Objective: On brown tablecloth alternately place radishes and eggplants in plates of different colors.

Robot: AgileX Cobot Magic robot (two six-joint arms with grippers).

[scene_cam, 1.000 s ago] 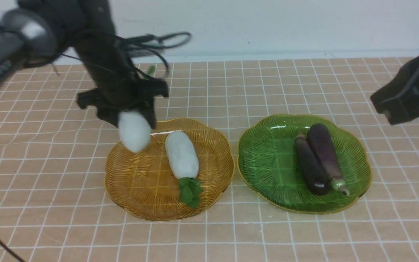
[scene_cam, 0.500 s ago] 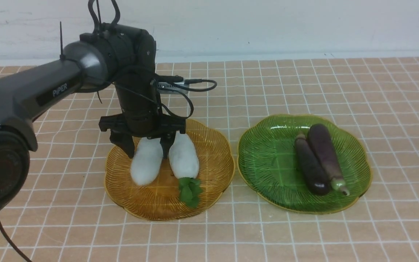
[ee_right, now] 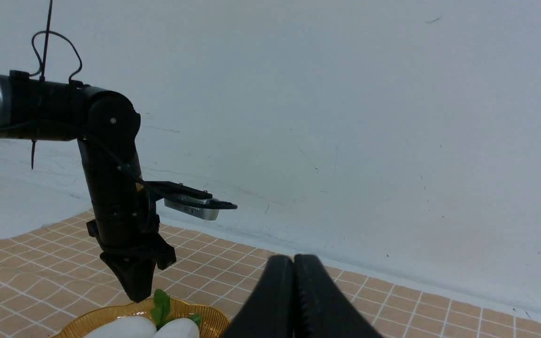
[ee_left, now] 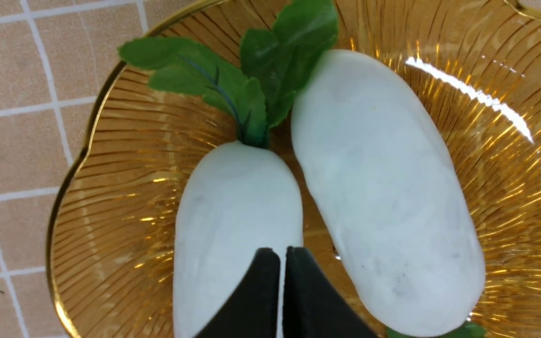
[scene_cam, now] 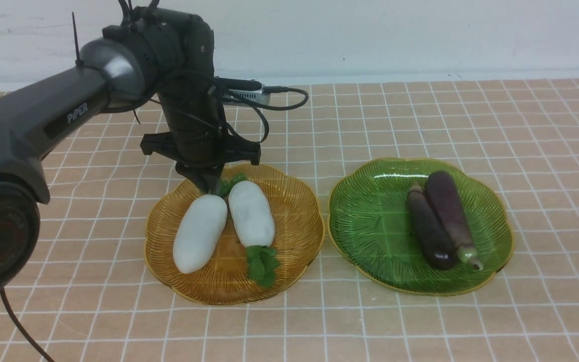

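Brown tablecloth [scene_cam: 420, 322] fills most of the front view: tan, crossed by thin white lines into small squares, and slightly rippled toward the left edge. Across the top of the frame we see a plain white wall [scene_cam: 420, 35]. From the upper left the dark left arm [scene_cam: 43, 115] reaches in toward the centre.

At centre left sits the amber plate [scene_cam: 204, 286], translucent, ribbed and scalloped, with a gold rim. Just beside it, at centre right, is the green plate [scene_cam: 370, 221] of the same shape.

Both radishes lie in the amber plate, side by side and touching near their upper ends. We find the left-hand radish [scene_cam: 199, 234] smooth, white and oblong, tilted, with its green leaves [scene_cam: 229, 185] toward the top of the frame. The right-hand radish [scene_cam: 252, 213] looks alike but points its leaf tuft [scene_cam: 262, 264] toward the bottom.

In the green plate two glossy eggplants rest against each other. The shorter eggplant [scene_cam: 427, 231] is almost black. The longer eggplant [scene_cam: 445, 203] is purple, with a pale greenish stem tip [scene_cam: 468, 255] at the lower right.

Over the amber plate's far side hangs the left gripper [scene_cam: 208, 185], close to the left-hand radish's leaves, its jaws pressed together and holding nothing. We see the right gripper [ee_right: 293, 260] only in the right wrist view, its jaws likewise closed and empty.
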